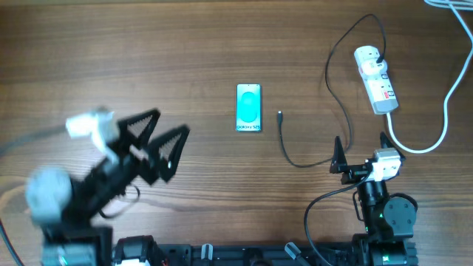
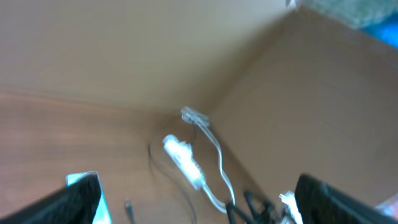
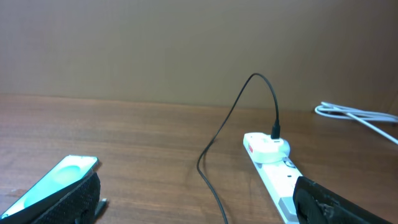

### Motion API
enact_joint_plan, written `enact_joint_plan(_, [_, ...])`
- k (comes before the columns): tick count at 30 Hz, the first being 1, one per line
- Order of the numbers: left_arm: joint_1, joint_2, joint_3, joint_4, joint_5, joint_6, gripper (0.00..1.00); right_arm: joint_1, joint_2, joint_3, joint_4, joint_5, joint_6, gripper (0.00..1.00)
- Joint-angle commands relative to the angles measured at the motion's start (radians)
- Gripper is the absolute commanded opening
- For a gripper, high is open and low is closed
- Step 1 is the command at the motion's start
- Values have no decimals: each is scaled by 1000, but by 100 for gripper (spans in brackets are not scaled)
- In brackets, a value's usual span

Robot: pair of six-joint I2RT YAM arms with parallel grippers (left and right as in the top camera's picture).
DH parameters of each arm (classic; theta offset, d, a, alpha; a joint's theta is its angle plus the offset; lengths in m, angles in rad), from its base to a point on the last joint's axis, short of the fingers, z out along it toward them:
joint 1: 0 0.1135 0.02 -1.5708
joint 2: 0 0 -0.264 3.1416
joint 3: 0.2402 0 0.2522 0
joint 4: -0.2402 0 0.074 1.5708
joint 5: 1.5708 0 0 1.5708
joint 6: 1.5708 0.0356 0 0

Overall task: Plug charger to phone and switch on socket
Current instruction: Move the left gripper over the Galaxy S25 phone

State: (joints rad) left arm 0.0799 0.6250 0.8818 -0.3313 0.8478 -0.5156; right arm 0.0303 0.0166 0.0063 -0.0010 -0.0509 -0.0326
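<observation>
The phone (image 1: 249,108) lies flat mid-table, its teal screen up. The thin black charger (image 1: 284,140) runs from the white plug in the socket (image 1: 375,80), loops across the table and ends with its plug tip (image 1: 279,114) just right of the phone, apart from it. My left gripper (image 1: 168,123) is open, left of the phone. My right gripper (image 1: 361,148) is open, below the socket, holding nothing. The right wrist view has the phone (image 3: 56,177), charger (image 3: 214,146) and socket (image 3: 273,168) ahead of the gripper (image 3: 196,193). The blurred left wrist view shows the socket (image 2: 183,162).
The socket's thick white cord (image 1: 436,125) curves off toward the table's right edge. A brown wall (image 3: 199,50) stands behind the table. The robot's own black cable (image 1: 318,207) loops by the right arm's base.
</observation>
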Motion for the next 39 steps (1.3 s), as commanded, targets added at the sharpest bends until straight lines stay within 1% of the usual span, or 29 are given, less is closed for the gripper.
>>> enact_joint_plan(1, [1, 198, 169, -40, 295, 142, 100, 5, -3, -1, 1, -1, -19, 100])
enact_joint_plan(2, [1, 232, 179, -40, 332, 141, 100, 5, -3, -1, 1, -1, -19, 100])
enact_joint_plan(4, [1, 287, 183, 15, 386, 142, 100, 5, -3, -1, 1, -1, -19, 100])
enact_joint_plan(7, [-11, 358, 184, 83, 415, 55, 100, 5, -3, -1, 1, -1, -19, 100])
enact_joint_plan(10, [-53, 401, 193, 83, 379, 35, 99, 5, -3, -1, 1, -1, -19, 100])
enact_joint_plan(12, [-107, 425, 212, 49, 284, 35, 100, 5, -3, -1, 1, -1, -19, 100])
enact_joint_plan(15, [-190, 475, 279, -62, 111, 48, 100, 5, -3, -1, 1, -1, -19, 100])
enact_joint_plan(17, [-254, 528, 362, -188, -19, 105, 100, 5, -3, -1, 1, -1, -19, 100])
enact_joint_plan(19, [-321, 608, 493, -382, -214, 163, 99, 5, -3, -1, 1, -1, -19, 100])
enact_joint_plan(22, [-406, 758, 718, -678, -505, 175, 100, 5, -3, -1, 1, -1, -19, 100])
enact_joint_plan(23, [-431, 816, 798, -768, -583, 171, 100, 5, -3, -1, 1, -1, -19, 100])
enact_joint_plan(25, [-471, 917, 934, -906, -673, 168, 100, 5, -3, -1, 1, -1, -19, 100])
enact_joint_plan(26, [-484, 959, 983, -945, -694, 169, 100, 5, -3, -1, 1, -1, -19, 100])
enact_joint_plan(27, [-504, 1008, 1028, -953, -694, 168, 100, 5, -3, -1, 1, -1, -19, 100])
enact_joint_plan(29, [-521, 1037, 1032, -916, -664, 168, 100, 5, -3, -1, 1, -1, -19, 100])
enact_joint_plan(33, [-549, 1074, 1031, -916, -635, 169, 100, 5, -3, -1, 1, -1, -19, 100])
enact_joint_plan(38, [-589, 1108, 1030, -894, -650, 159, 100, 5, -3, -1, 1, -1, -19, 100])
enact_joint_plan(39, [-599, 1123, 1030, -902, -690, 117, 100, 5, -3, -1, 1, -1, -20, 100])
